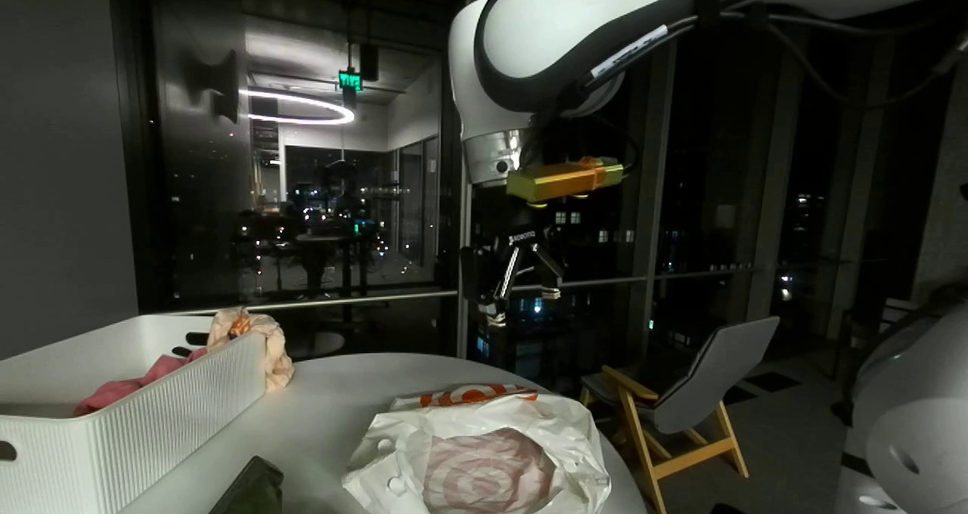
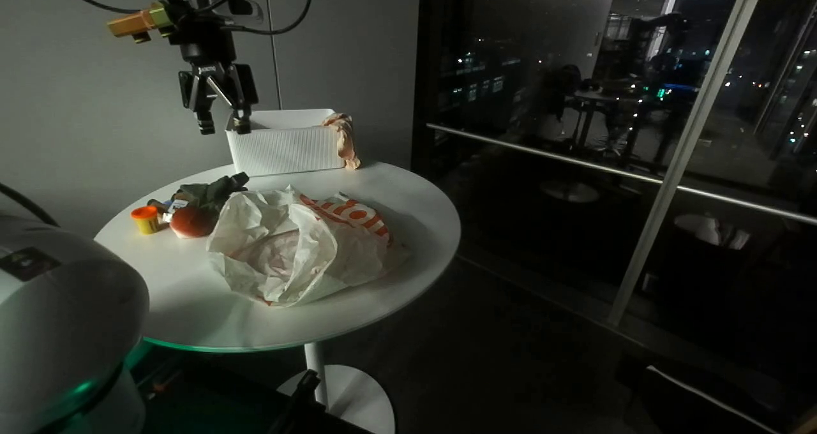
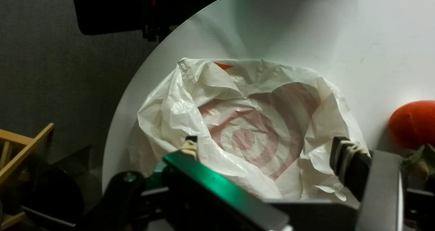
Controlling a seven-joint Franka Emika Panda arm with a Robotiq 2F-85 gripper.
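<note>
– Black two-finger gripper (image 2: 223, 126) spread wide?
– Yes, and empty, above the round white table (image 2: 424, 214).
– And the crumpled white plastic bag (image 2: 306, 249)?
– Lying on it, probably light, floppy, slippery; its rim (image 3: 234, 166) looks graspable.

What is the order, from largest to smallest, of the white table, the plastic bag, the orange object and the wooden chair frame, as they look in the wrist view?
1. White table
2. Plastic bag
Unsure after that: orange object and wooden chair frame; both are cut off by the picture's edge.
</note>
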